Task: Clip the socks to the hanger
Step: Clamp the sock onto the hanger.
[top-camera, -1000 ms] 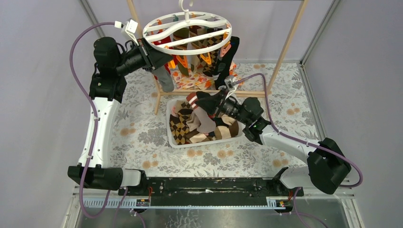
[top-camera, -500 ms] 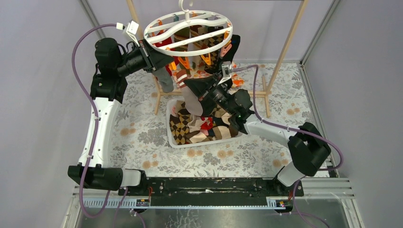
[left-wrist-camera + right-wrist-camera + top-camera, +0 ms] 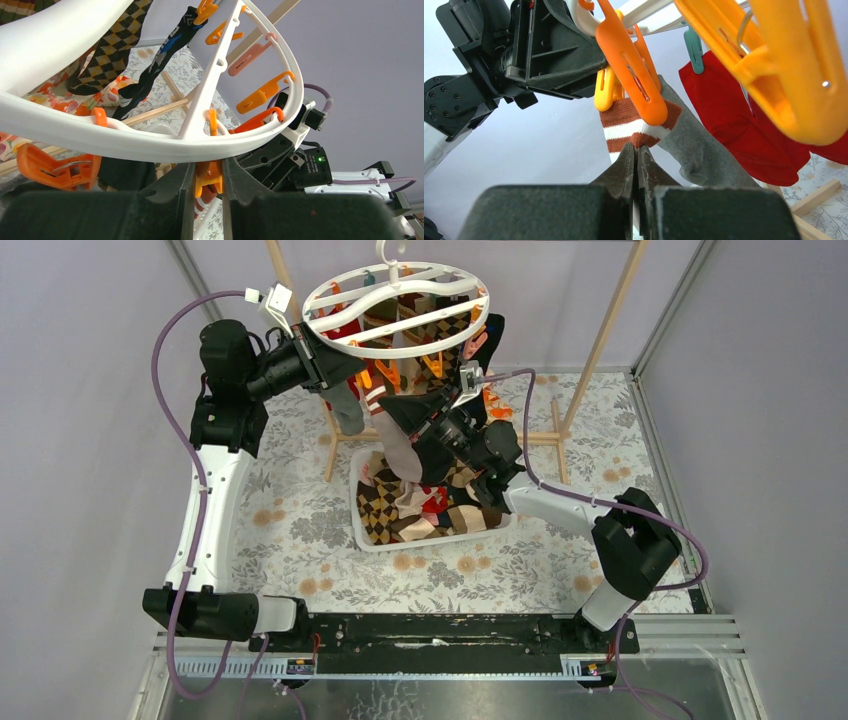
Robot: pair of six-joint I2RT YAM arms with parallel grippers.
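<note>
Long axis upright, striped-cuff sock [image 3: 626, 131] held below the white hanger [image 3: 140, 145] at far centre, cuff up, toe down, right pincer [image 3: 637, 154] clamped on its cuff, left pincer [image 3: 206, 172] clamped on an orange clip [image 3: 208, 184] beside it

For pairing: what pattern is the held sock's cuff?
Sock cuff: brown and white stripes; right wrist view.

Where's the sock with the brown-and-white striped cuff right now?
Centre of the right wrist view: the striped sock is pinched by the right gripper, its cuff beside an orange clip, a red sock to its right.
</note>
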